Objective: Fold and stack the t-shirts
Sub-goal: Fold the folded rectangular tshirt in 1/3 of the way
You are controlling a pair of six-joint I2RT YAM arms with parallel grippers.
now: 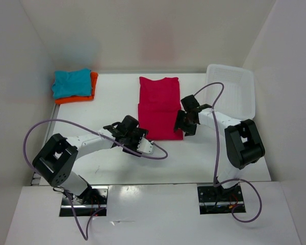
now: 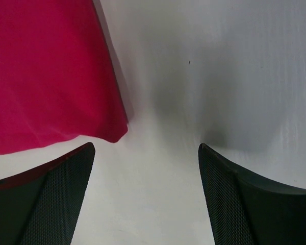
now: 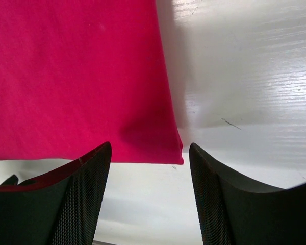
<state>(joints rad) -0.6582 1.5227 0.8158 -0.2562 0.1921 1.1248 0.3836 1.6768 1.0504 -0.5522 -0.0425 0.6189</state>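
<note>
The pink-red t-shirt [image 1: 159, 107] lies folded into a long rectangle on the white table, mid-field. A folded teal t-shirt [image 1: 71, 83] rests on a folded orange one [image 1: 77, 98] at the back left. My left gripper [image 1: 141, 135] hovers open just off the pink-red shirt's near left corner. In the left wrist view the shirt [image 2: 46, 71] fills the upper left and only bare table shows between the open gripper [image 2: 147, 147] fingers. My right gripper [image 1: 186, 122] stands open at the near right corner. In the right wrist view the shirt's [image 3: 76, 76] corner sits just beyond the gripper [image 3: 150, 145], ungripped.
A white mesh basket [image 1: 234, 92] stands at the back right, close to the right arm. White walls enclose the table [image 1: 117, 107] on the left, back and right. Purple cables loop from both arms over the near part of the table.
</note>
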